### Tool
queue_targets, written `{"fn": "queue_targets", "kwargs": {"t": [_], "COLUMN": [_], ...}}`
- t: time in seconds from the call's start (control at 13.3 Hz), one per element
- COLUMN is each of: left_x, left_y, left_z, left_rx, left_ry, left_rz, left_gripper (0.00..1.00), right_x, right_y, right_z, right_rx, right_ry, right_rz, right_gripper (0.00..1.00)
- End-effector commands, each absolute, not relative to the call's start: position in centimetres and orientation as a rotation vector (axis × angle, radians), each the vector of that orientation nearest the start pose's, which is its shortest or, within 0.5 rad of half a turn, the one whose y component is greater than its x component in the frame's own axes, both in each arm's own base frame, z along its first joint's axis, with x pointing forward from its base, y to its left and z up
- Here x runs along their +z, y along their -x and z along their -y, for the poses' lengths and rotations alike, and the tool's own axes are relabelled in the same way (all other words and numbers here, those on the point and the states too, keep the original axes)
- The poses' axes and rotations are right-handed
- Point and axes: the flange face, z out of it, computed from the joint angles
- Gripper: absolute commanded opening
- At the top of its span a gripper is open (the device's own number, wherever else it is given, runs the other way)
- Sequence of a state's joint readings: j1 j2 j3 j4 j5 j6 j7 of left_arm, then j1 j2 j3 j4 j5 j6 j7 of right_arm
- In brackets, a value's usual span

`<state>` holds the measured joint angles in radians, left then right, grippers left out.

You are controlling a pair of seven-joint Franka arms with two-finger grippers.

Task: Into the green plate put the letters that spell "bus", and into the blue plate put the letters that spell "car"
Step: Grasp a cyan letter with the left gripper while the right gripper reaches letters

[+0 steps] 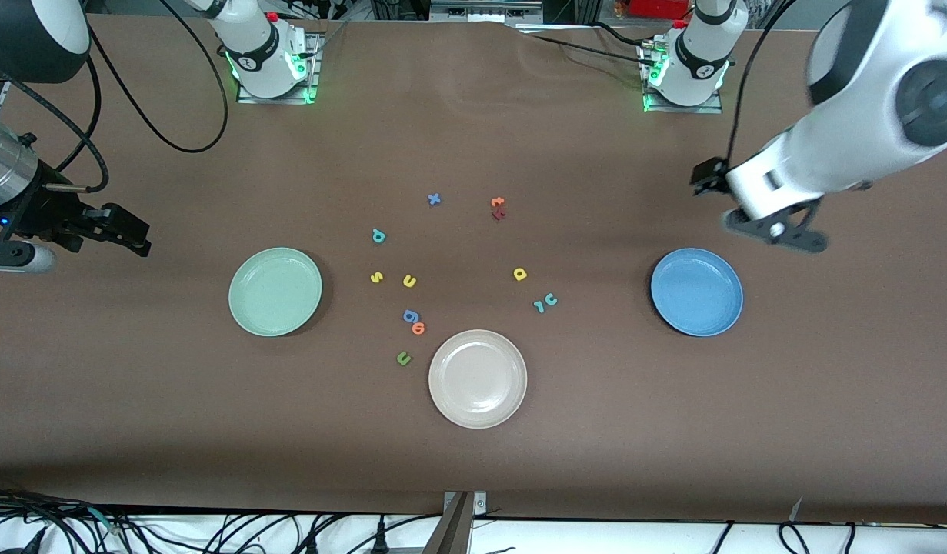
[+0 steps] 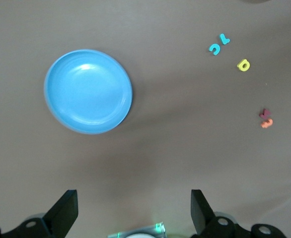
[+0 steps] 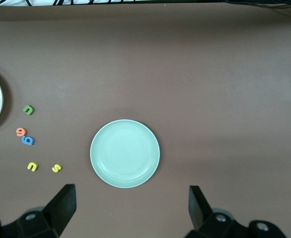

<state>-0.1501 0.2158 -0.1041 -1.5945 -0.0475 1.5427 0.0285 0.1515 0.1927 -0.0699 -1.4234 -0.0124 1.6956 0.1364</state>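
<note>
step: pre-pick, plates bare | left hand [image 1: 777,231] apart, over tabletop by blue plate [image 1: 696,292] | right hand [image 1: 123,228] apart, up near green plate [image 1: 275,291] | b [image 1: 378,236], s [image 1: 376,277], u [image 1: 409,281], a [image 1: 520,274], r [image 1: 540,306], c [image 1: 551,300] loose mid-tabletop btwn plates | next: prob descend, pinch one tiny letter

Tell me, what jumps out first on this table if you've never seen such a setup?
Three round plates stand out on the brown table: the green plate toward the right arm's end, the blue plate toward the left arm's end, and a beige plate between them, nearest the front camera. Tiny coloured foam letters lie scattered between the plates. Both plates are empty, and the left pincer and right pincer are open, one off to the side of each.
</note>
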Motion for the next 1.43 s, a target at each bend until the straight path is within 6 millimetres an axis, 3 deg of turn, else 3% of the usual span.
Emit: {"fn": "queue_targets", "kwargs": {"t": [0.0, 0.23, 0.38, 0.53, 0.75, 0.9, 1.05, 1.13, 1.36], "left_x": [44.5, 36.9, 33.4, 29.9, 25.7, 23.1, 21.9, 21.2, 19.6], "left_y": [-61.4, -63.1, -64.1, -64.1, -63.1, -61.8, -61.2, -60.6, -60.1], "left_z": [17.4, 21.6, 23.6, 26.4, 31.1, 34.4, 34.7, 34.8, 34.1], "left_rx": [0.310, 0.278, 0.176, 0.130, 0.041, -0.039, -0.018, 0.010, 0.056], "left_ry": [3.162, 3.152, 3.163, 3.160, 3.174, 3.155, 3.120, 3.093, 3.066], "left_rz": [-0.460, -0.554, -0.606, -0.805, -0.942, -1.034, -1.099, -1.164, -1.218], "left_gripper": [1.00, 1.00, 1.00, 1.00, 1.00, 1.00, 0.93, 0.81, 0.85], "right_x": [59.9, 59.6, 58.5, 56.6, 55.4, 53.3, 51.3, 50.4, 46.0], "right_y": [-62.3, -62.3, -62.2, -61.7, -61.7, -61.4, -61.3, -61.1, -60.3], "right_z": [-5.7, -5.5, -5.5, -5.8, -8.7, -12.0, -13.9, -14.9, -17.9], "right_rx": [-0.132, -0.123, -0.079, -0.021, -0.017, -0.024, -0.066, -0.073, -0.086], "right_ry": [3.165, 3.167, 3.168, 3.172, 3.164, 3.156, 3.144, 3.139, 3.114], "right_rz": [-0.055, -0.055, -0.053, -0.051, 0.019, 0.042, -0.071, -0.107, -0.204], "right_gripper": [1.00, 1.00, 1.00, 1.00, 1.00, 1.00, 0.99, 0.99, 0.99]}}
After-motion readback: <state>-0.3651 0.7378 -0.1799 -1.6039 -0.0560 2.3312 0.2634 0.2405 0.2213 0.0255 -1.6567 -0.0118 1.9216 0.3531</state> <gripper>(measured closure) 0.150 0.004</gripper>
